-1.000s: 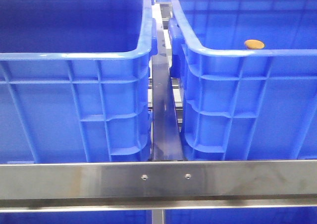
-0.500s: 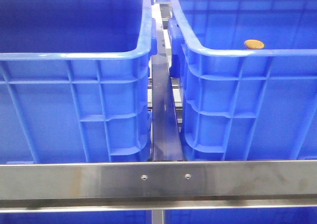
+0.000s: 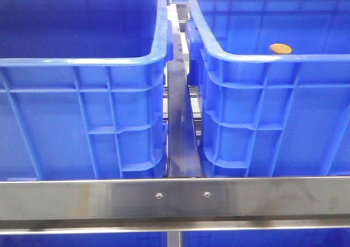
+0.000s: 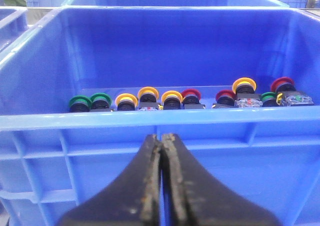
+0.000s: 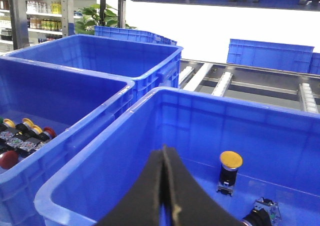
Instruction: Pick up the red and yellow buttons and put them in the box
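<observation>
Front view: two blue crates stand side by side on a steel frame, apart, with a dark rail between them. The left crate (image 3: 82,56) shows only its far inner wall. In the right crate (image 3: 273,58) the orange-yellow cap of a button (image 3: 280,48) shows just above the near rim. Neither arm is in view here.

Left wrist view: the left gripper (image 4: 162,186) hangs outside the near wall of the left crate, level with the rim; its fingers are pressed together and hold nothing. The buttons (image 4: 190,100) lie in a row across the crate floor, beyond the rim and ahead of the fingertips. Yellow caps (image 4: 126,100), red caps (image 4: 191,94) and green caps (image 4: 80,103) are mixed. The row runs crosswise to the fingers.

Right wrist view: the right gripper (image 5: 167,196) hangs over the right crate's near rim, fingers closed and empty. One yellow-capped button (image 5: 230,171) stands upright on the floor ahead and slightly right.

Judgement: the left arm is nearer the supply; it must rise over the rim and open.
</observation>
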Robot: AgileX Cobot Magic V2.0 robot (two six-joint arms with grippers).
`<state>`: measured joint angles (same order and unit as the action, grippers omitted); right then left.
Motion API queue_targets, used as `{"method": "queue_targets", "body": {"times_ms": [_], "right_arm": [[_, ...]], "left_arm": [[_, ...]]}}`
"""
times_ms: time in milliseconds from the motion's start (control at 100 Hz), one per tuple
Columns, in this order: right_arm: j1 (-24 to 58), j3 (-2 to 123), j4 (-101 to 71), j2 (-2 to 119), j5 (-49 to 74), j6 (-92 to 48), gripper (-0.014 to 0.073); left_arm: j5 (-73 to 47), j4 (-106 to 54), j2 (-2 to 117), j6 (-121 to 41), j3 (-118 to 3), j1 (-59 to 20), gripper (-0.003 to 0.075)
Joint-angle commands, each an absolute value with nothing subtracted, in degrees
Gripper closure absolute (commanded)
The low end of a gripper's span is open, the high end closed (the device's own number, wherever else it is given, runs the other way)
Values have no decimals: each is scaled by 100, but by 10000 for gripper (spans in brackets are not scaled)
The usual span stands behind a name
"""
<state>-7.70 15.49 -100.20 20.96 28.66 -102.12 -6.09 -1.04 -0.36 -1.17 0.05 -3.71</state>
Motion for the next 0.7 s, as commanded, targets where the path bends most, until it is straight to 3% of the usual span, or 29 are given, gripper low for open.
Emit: {"method": "queue_targets", "body": {"times_ms": [0, 690], "right_arm": [[-794, 1692, -10281, 2121, 3021, -10214, 662], [-720, 1713, -10214, 1921, 2827, -10214, 662]], "left_arm": [[-144, -150, -199, -44, 299, -354, 740], [-144, -150, -199, -44, 299, -354, 740]]}}
